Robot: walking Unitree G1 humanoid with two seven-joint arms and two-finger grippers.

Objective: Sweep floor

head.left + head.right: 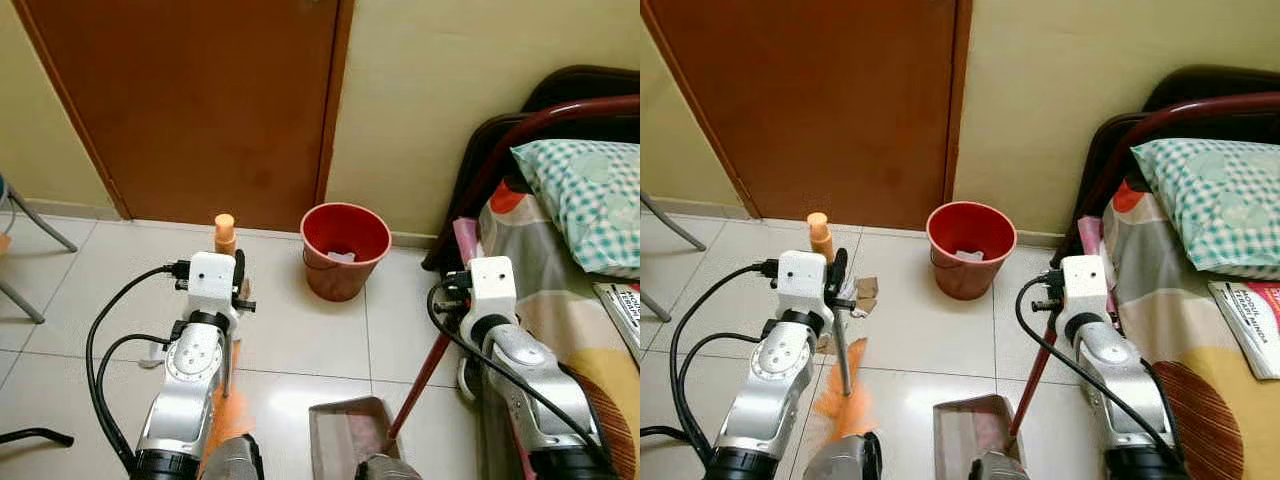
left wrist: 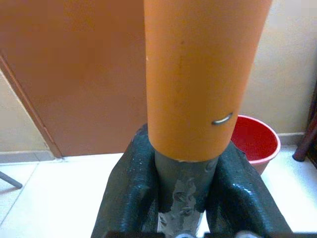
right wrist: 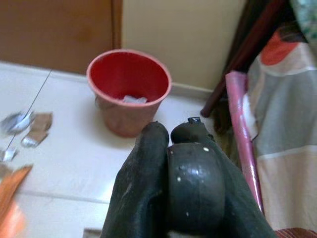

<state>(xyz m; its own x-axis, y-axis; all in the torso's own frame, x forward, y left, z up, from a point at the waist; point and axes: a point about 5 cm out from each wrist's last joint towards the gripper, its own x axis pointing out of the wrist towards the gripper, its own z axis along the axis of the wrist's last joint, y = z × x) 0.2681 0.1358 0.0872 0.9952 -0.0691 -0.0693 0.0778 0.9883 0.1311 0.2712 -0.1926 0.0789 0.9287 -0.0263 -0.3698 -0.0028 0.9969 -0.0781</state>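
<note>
- While the left gripper (image 2: 181,198) clamps its two black fingers (image 2: 126,193) tight around the grey shaft of the broom (image 2: 203,74), the orange handle end stands up above the wrist and the orange bristles (image 1: 840,400) rest on the floor tiles below the arm.
- Further right, the right gripper (image 3: 171,163) has its fingers pressed together around the top of the dustpan handle (image 1: 1032,375), a dark red rod that slants down to the floor.
- That rod ends at the dustpan (image 1: 965,425), a brownish pan lying flat on the tiles between the two arms, at the near edge of the floor.
- Scraps of paper and cardboard (image 1: 862,292) lie on the tiles just beside the left wrist, between the broom and the bucket.
- A red bucket (image 1: 970,245) stands upright near the wall edge of the floor, just right of the brown door (image 1: 830,100), with a pale scrap in its bottom.
- Beside the right arm, a bed (image 1: 1200,330) with a patterned sheet carries a green checked pillow (image 1: 1220,200) and a booklet (image 1: 1255,325) near its edge.
- A dark curved bedframe (image 1: 1120,150) rises against the yellow wall.
- Grey chair legs (image 1: 40,235) stand at the left edge of the floor.
</note>
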